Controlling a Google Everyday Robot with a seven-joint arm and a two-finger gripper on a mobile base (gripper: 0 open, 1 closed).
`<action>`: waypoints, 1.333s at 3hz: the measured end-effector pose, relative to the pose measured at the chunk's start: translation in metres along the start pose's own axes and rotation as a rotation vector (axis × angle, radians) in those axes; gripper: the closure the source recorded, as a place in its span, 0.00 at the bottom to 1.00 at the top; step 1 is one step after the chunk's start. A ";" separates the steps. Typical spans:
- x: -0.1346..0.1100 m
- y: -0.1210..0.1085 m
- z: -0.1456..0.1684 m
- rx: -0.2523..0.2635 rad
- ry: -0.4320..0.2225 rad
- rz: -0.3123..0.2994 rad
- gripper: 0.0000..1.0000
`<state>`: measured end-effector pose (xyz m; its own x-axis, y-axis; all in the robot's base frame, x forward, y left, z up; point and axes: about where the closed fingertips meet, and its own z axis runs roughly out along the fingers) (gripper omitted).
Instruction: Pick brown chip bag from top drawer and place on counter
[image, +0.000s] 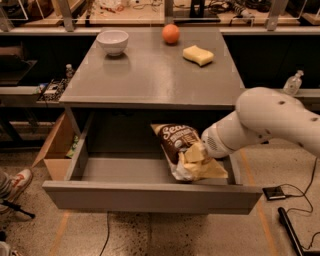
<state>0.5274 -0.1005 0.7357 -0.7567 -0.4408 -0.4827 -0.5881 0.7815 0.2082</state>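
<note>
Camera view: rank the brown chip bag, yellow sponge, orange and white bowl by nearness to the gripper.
The gripper is over the top drawer's right side.
1. brown chip bag, at the gripper
2. yellow sponge, counter back right
3. orange, back middle
4. white bowl, back left

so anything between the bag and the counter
Only the counter's front edge, just above the brown chip bag in the top drawer. The gripper is at the bag, inside the drawer. Bowl, orange, sponge sit far back.
</note>
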 end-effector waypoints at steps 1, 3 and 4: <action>0.003 0.016 -0.039 -0.007 -0.044 -0.110 1.00; 0.007 0.028 -0.073 0.000 -0.085 -0.217 1.00; 0.007 0.028 -0.089 0.026 -0.116 -0.214 1.00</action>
<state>0.4800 -0.1214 0.8140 -0.5770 -0.5448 -0.6085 -0.7229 0.6874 0.0699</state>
